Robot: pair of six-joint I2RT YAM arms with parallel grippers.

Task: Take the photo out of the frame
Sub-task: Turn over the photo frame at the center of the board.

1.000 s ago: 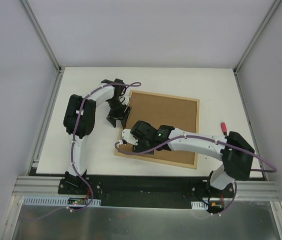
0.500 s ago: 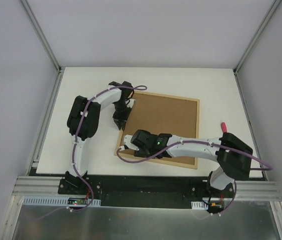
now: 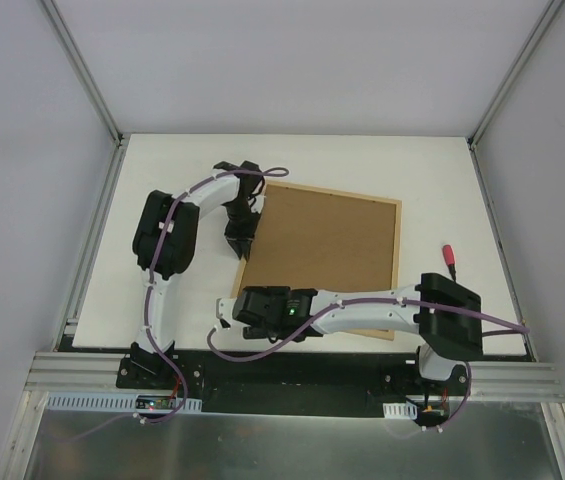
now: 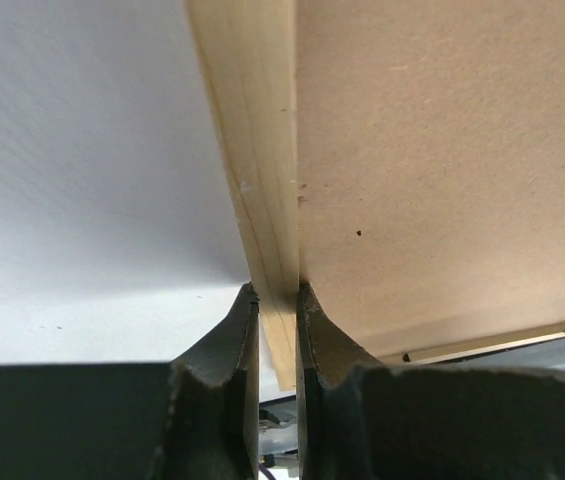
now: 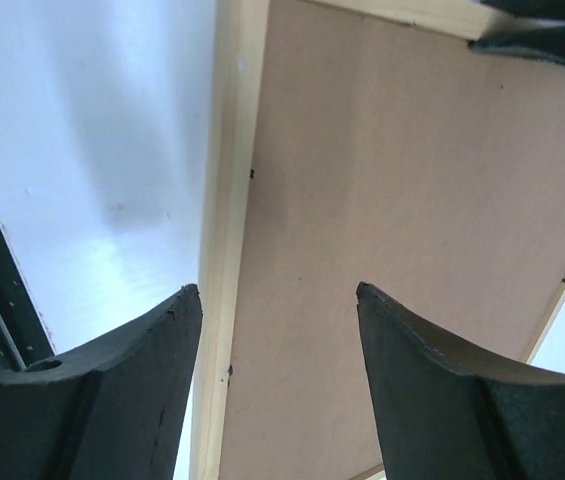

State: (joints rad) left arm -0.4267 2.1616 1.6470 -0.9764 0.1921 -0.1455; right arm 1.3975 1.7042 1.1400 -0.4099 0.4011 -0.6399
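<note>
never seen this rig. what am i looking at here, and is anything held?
Two white robot arms, the left arm and the right arm, are bolted at the near edge of a white table. Each ends in a two-finger gripper. The wide picture comes from a fixed camera above and behind them. The two close-ups come from wrist cameras looking past their own dark fingers. On the table lies a large rectangular picture frame of thin light wood, brown fibreboard back up, so its contents are hidden. A small red object lies to its right. The left gripper is pinched on the frame's left wooden rail. The right gripper stands open by the near left corner, holding nothing.
</note>
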